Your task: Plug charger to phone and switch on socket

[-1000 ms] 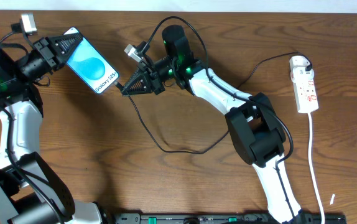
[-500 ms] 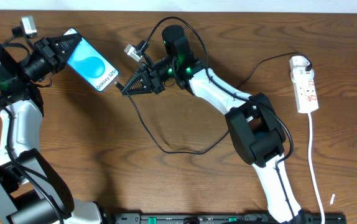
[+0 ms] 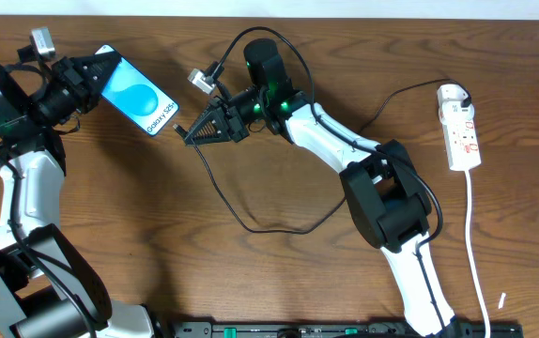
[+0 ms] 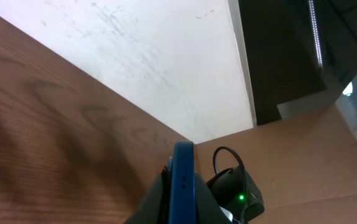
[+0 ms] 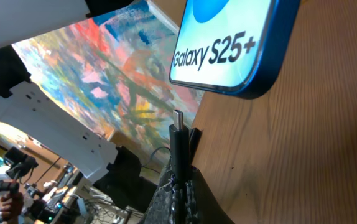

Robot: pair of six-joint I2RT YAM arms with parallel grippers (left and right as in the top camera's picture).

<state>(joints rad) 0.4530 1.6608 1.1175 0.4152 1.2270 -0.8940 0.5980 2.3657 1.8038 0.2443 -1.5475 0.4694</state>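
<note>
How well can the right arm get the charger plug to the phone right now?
Probably yes: the right claw holds the charger with its tip just short of the phone, nothing between them; the left claw holds the phone.

the left arm is raised at the far left of the overhead view, and the left gripper is closed on one end of the phone. the right arm is stretched leftward, and the right gripper is clamped on the charger, its jaws pointed to the left.
</note>
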